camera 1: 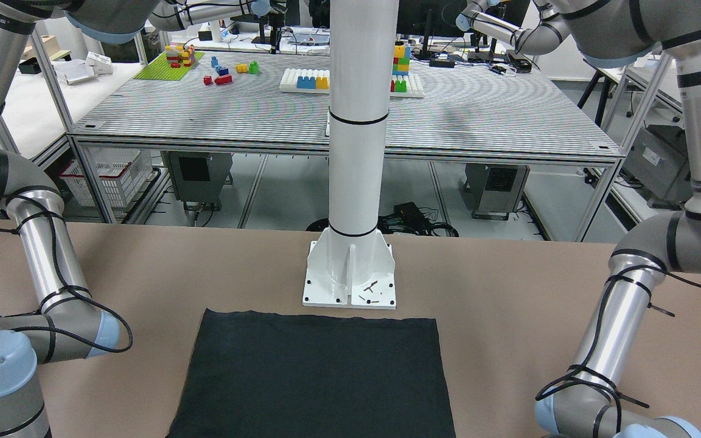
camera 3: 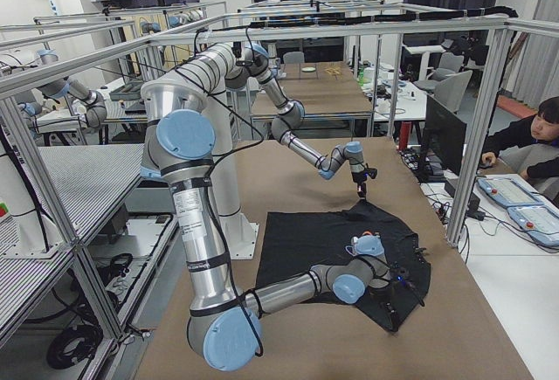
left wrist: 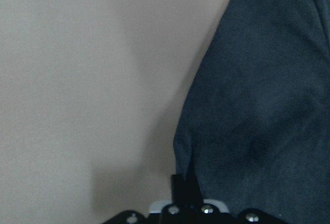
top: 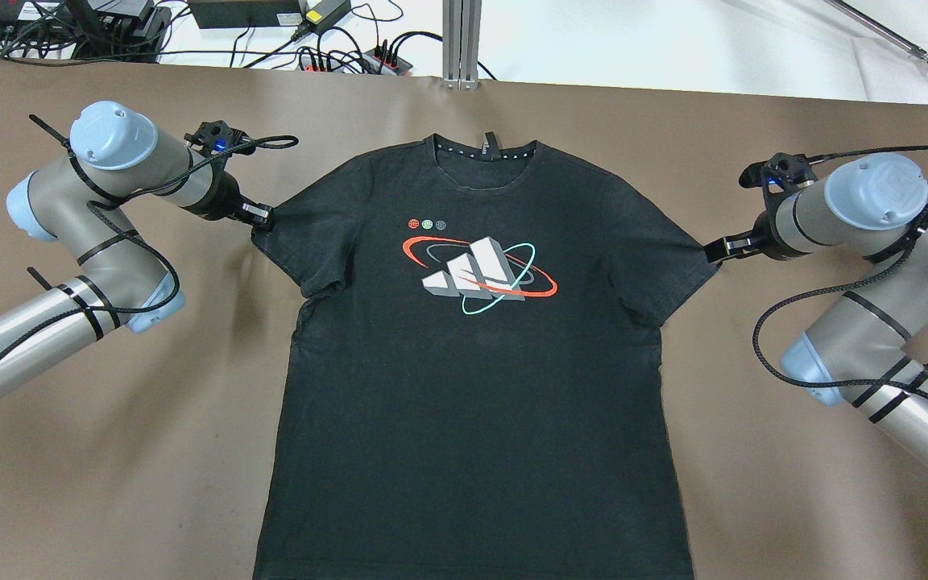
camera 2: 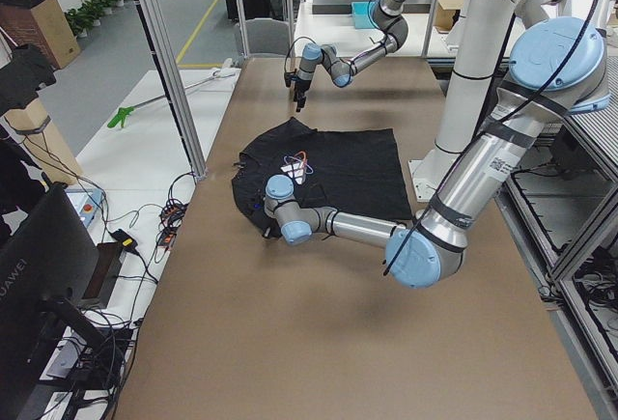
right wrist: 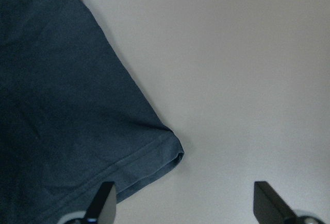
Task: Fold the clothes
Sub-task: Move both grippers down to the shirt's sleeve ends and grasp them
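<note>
A black T-shirt (top: 464, 387) with a red, white and teal logo (top: 476, 275) lies flat and face up on the brown table (top: 109, 483), collar towards the far edge. My left gripper (top: 261, 217) is at the hem of the shirt's left-hand sleeve (top: 303, 234). In the left wrist view its fingers (left wrist: 180, 185) are together on the sleeve's edge (left wrist: 232, 131). My right gripper (top: 714, 251) is at the tip of the other sleeve (top: 673, 250). In the right wrist view its fingers (right wrist: 104, 199) stand wide apart, with the sleeve corner (right wrist: 154, 152) between them on the table.
The robot's white pedestal (camera 1: 350, 274) stands at the table's edge next to the shirt's bottom hem (camera 1: 320, 316). Cables and power strips (top: 335, 48) lie beyond the far edge, by an aluminium post (top: 461, 40). Bare brown table shows on both sides of the shirt.
</note>
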Controlling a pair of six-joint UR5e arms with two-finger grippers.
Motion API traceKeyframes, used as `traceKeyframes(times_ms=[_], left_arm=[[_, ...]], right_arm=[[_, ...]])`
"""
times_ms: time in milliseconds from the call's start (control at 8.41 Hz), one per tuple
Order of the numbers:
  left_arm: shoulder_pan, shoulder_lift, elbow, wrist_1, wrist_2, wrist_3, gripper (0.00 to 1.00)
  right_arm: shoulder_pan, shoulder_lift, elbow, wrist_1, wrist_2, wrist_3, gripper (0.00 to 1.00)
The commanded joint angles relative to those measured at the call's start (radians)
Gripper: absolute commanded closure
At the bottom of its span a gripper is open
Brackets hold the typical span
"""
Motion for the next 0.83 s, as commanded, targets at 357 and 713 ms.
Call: traceKeyframes(times_ms=[357,713], left_arm=[[-0.011,-0.003,-0.041,0.009,-0.033,-0.034,1.0],[-0.011,-0.005,-0.042,0.008,-0.028,-0.034,1.0]], right_arm=[[0.009,-0.017,-0.038,0.038,0.009,0.053,0.15],[-0.008,0.012,-0.231,0.3,0.006,0.144,0.15]])
